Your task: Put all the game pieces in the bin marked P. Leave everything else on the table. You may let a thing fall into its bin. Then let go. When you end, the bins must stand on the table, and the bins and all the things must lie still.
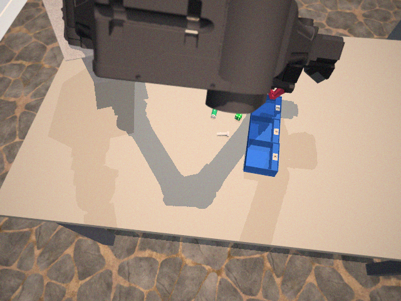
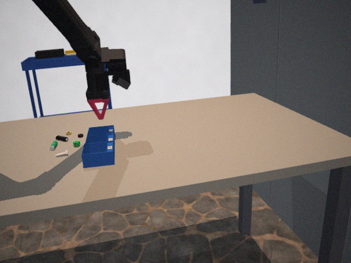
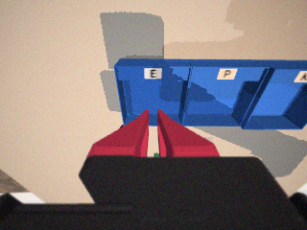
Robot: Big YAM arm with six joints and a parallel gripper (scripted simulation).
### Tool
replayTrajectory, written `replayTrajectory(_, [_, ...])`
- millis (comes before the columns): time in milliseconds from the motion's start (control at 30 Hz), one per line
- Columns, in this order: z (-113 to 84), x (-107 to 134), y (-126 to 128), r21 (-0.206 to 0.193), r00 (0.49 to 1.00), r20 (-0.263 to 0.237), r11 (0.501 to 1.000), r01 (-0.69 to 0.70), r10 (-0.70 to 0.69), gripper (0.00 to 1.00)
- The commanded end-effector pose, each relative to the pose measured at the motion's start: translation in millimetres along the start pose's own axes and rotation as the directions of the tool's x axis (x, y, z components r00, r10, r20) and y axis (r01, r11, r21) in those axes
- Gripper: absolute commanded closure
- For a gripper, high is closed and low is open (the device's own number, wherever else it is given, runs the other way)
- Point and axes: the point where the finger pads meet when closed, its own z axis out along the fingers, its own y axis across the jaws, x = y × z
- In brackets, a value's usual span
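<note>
- while the arm hangs over the far end of the blue bin row [image 2: 97,158], the red pincer [image 2: 99,116] points straight down with its jaws drawn almost together; i see nothing gripped between them and judge it closed on nothing
- through the wrist camera the pincer [image 3: 153,113] lines up with the compartment marked e [image 3: 153,73], while the one marked p [image 3: 226,74] sits next along, in the middle of the row
- a tiny green speck shows low in the slit between the jaws; it is too small for me to tell what it is
- the only game piece i can make out, the green die [image 2: 76,143], lies on the counter [image 2: 226,136] just beside the bin row on its open side, so nothing of the task looks done yet
- near the die lie a green battery [image 2: 53,145], a white bolt [image 2: 61,154], a black cylinder [image 2: 61,138], a yellow nut [image 2: 68,132] and a small black ring [image 2: 80,135]; those should be left alone
- i read the raised, vertical pose as one that keeps the jaws above the bin walls
- my next move would need the jaws opened and brought down over the die, taking care not to nudge the bin row, which must end at rest
</note>
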Motion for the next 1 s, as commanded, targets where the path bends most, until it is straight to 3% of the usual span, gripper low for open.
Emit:
replayTrajectory(0, [-5.3,-6.7,0.1,-0.004,1.000,0.017,1.000,-0.010,0.010,0.91])
replayTrajectory(100, [1.6,-0.4,-4.7,0.002,1.000,0.005,1.000,-0.027,0.027,0.91])
replayTrajectory(133, [-23.1,-5.0,2.2,-0.008,1.000,0.027,1.000,-0.005,0.005,0.91])
replayTrajectory(233, [-50.4,-15.8,0.1,-0.010,0.999,0.040,1.000,-0.022,0.023,0.91])
replayTrajectory(300, [-50.4,-15.8,0.1,-0.010,0.999,0.040,1.000,-0.022,0.023,0.91])
replayTrajectory(733, [-162.3,-17.9,-1.3,-0.019,0.998,0.046,0.999,-0.034,0.035,0.91])
replayTrajectory(867, [-157.9,-13.5,6.1,-0.013,0.999,0.032,1.000,-0.013,0.014,0.91])
replayTrajectory(900, [-143.2,-11.6,-3.6,0.000,0.999,0.002,0.999,-0.032,0.032,0.91])
replayTrajectory(967, [-138.7,-0.1,-2.4,0.006,1.000,-0.011,1.000,-0.013,0.013,0.91])
